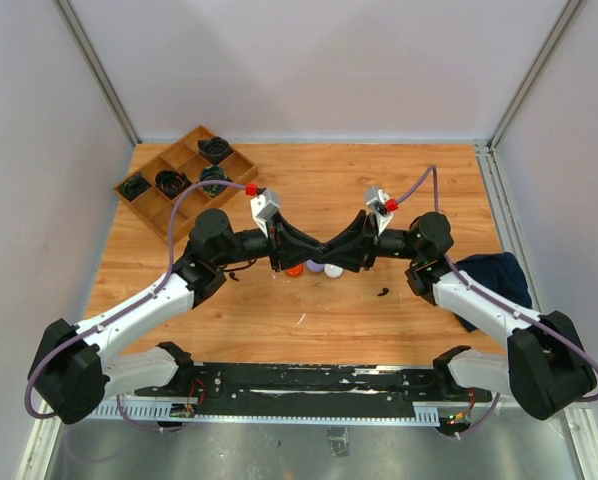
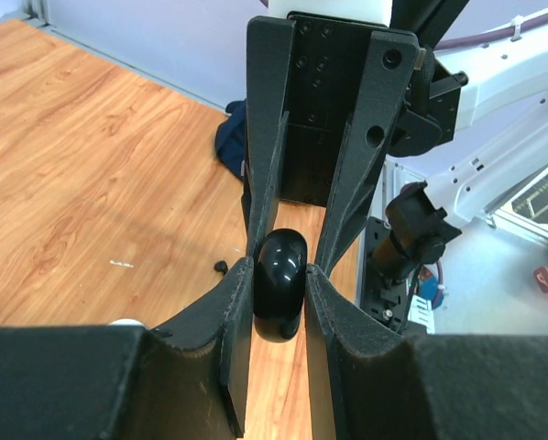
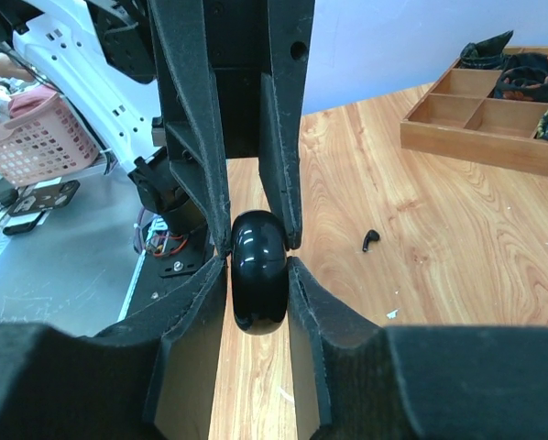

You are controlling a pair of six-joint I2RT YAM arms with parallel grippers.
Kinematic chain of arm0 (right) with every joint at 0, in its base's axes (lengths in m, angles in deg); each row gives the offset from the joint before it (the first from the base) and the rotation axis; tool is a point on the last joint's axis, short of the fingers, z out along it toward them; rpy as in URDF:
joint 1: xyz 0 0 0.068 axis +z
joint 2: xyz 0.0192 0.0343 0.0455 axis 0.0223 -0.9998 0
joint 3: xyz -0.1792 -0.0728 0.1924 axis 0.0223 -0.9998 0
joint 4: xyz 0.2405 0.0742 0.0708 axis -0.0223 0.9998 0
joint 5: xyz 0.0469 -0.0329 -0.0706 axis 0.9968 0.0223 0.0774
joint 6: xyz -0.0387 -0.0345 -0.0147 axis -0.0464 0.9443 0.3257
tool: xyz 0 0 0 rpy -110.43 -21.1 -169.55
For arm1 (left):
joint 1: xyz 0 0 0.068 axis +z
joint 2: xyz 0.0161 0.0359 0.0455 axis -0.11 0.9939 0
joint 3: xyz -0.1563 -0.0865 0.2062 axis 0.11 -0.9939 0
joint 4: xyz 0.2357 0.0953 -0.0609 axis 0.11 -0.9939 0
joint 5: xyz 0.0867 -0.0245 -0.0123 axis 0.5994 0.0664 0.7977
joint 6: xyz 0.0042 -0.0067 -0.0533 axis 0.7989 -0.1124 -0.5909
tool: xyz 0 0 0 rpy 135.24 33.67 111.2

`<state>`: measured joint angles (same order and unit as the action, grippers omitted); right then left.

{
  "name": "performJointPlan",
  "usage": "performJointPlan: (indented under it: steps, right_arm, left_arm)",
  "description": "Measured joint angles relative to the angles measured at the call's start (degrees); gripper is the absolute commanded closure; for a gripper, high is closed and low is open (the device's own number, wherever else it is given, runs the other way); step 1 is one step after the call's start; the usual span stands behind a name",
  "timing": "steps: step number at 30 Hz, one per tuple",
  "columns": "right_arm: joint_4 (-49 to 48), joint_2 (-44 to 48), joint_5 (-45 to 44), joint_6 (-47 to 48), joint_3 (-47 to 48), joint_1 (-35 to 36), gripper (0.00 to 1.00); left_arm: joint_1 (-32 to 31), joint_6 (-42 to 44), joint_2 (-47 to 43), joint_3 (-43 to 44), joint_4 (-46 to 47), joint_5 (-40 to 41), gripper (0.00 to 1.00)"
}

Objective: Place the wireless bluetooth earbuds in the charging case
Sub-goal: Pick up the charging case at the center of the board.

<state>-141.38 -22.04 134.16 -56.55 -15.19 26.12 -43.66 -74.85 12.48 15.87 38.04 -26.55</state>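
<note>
Bright, even light falls from above the wooden table (image 1: 379,180), leaving only soft, faint shadows on it beneath the arms (image 1: 139,310). Small white highlights glint on the glossy black case (image 2: 280,275) above the table. In the wrist views the nearest fingers (image 3: 187,367) blur.

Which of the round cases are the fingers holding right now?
The glossy black case: it alone is pinched between both arms' fingers. The orange case, purple case and white case lie on the table beneath.
</note>
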Motion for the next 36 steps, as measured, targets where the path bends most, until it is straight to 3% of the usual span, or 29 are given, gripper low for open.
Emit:
performJointPlan:
  steps: [13, 30, 36]
  right_arm:
    - [5.79, -0.09, 1.62, 4.92, 1.09, 0.59, 0.67]
    - [12.59, 0.07, 2.29, 10.36, 2.01, 2.03, 0.65]
    - [15.69, 0.63, 2.27, 12.85, 2.03, 2.19, 0.6]
  left_arm:
    - [-0.02, 6.25, 0.0, 4.55, -11.43, -1.73, 0.98]
    - [-0.02, 9.33, -0.26, 5.53, -17.0, -2.45, 1.0]
    - [-0.02, 10.05, -0.26, 5.66, -18.27, -2.51, 1.0]
